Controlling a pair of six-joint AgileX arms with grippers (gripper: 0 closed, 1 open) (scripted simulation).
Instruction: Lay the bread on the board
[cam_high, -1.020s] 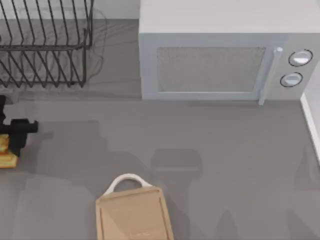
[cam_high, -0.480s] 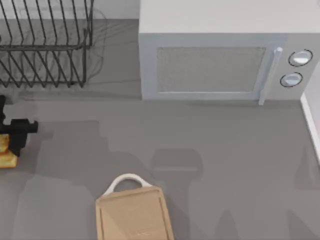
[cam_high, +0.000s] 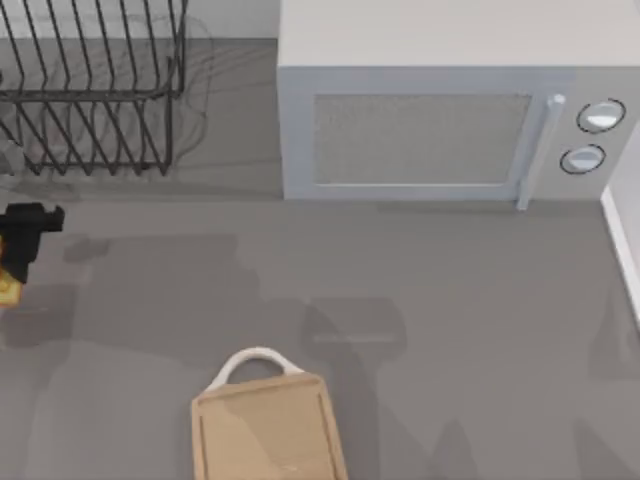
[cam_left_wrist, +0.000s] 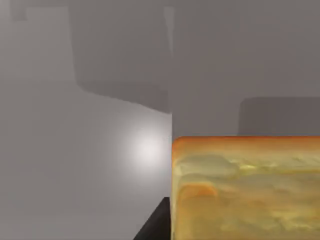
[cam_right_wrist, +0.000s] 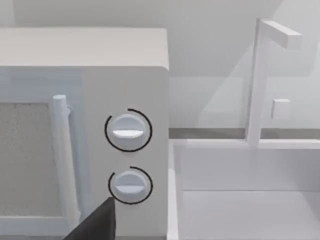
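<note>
The bread (cam_high: 6, 284), a small golden-yellow block, sits at the table's far left edge, partly cut off by the top view. My left gripper (cam_high: 24, 238) is shut on it, and its shadow lies apart on the table. In the left wrist view the bread (cam_left_wrist: 245, 190) looms close, with a dark finger (cam_left_wrist: 156, 225) against its side. The board (cam_high: 265, 432), light tan with a white loop handle (cam_high: 255, 360), lies at the front centre, well to the right of the bread. A dark part of my right gripper (cam_right_wrist: 95, 225) shows in front of the microwave.
A wire dish rack (cam_high: 90, 90) stands at the back left, just behind the left gripper. A large white microwave (cam_high: 440, 110) fills the back centre and right, with its dials (cam_right_wrist: 128, 131). A white basin (cam_right_wrist: 240, 200) lies right of it.
My left gripper has moved toward the back and further left, taking the bread along. The shadows under it have shifted and spread. The board has stayed put.
</note>
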